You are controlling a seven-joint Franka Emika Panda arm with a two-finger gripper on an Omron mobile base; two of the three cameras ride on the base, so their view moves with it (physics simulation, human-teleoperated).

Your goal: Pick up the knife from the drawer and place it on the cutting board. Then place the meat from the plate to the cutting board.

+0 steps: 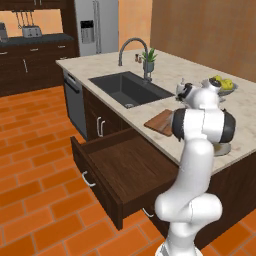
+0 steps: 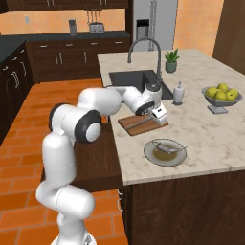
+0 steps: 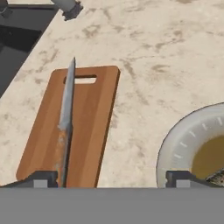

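Hand view puts the knife (image 3: 65,127) flat on the cutting board (image 3: 94,131); your end effector (image 3: 111,178) hangs wide, empty; reaching right, you could nudge the plate (image 3: 175,148).

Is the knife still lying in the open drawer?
No, the knife lies lengthwise on the cutting board on the counter, and the drawer looks empty.

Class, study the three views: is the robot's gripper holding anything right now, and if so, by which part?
Nothing is held. The gripper is open, jaws wide apart; the knife lies flat on the cutting board, beside one fingertip.
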